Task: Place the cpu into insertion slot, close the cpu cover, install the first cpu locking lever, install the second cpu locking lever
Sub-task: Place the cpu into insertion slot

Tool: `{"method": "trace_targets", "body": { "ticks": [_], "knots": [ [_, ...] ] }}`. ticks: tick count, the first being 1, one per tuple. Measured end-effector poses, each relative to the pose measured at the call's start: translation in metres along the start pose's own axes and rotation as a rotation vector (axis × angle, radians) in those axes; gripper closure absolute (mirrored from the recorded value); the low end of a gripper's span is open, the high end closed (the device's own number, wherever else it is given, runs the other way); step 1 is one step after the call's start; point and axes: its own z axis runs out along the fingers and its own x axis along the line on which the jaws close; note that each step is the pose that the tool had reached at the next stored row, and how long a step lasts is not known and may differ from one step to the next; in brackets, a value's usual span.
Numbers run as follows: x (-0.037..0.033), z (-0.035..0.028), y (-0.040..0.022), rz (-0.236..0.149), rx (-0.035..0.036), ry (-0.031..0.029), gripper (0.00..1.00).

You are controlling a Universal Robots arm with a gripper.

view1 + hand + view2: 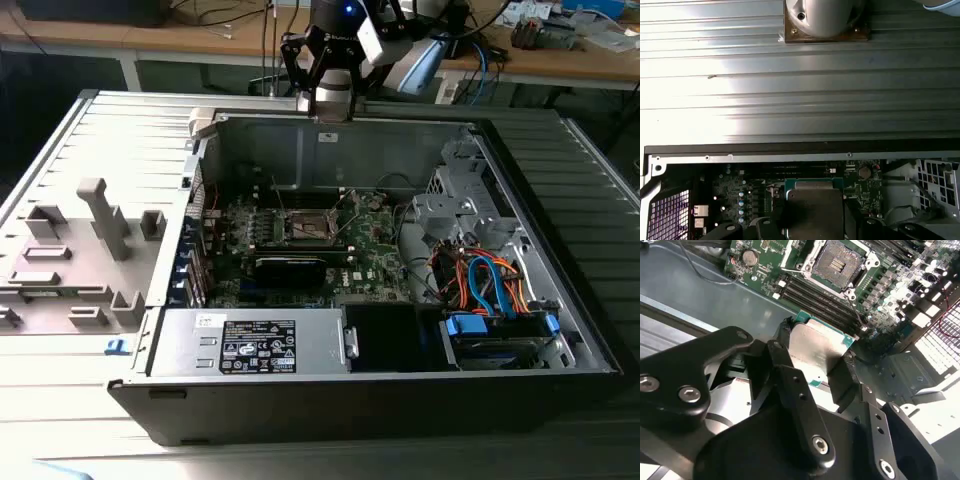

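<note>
My gripper hangs above the far wall of the open computer case. It is shut on the cpu, a flat square chip with a silvery top and green edge, held between the two black fingers. The first wrist view shows the same cpu in my gripper over the motherboard. The insertion slot lies uncovered ahead of the chip, its tan-gold centre showing inside a silvery frame. In the exterior view the insertion slot sits mid-board, well below the gripper. I cannot make out the cpu cover on its own.
A long black card lies just in front of the socket. Memory slots run between chip and socket. The power supply fills the near side, and a drive cage with coloured cables stands at the exterior view's right. A grey fixture tray is outside the case.
</note>
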Motion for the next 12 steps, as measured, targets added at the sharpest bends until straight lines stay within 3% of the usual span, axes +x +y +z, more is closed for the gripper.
{"method": "trace_targets", "body": {
  "ticks": [12],
  "knots": [
    [0.0042, 0.0031, -0.0015, 0.0, -0.0001, 0.0, 0.45]
  ]
}}
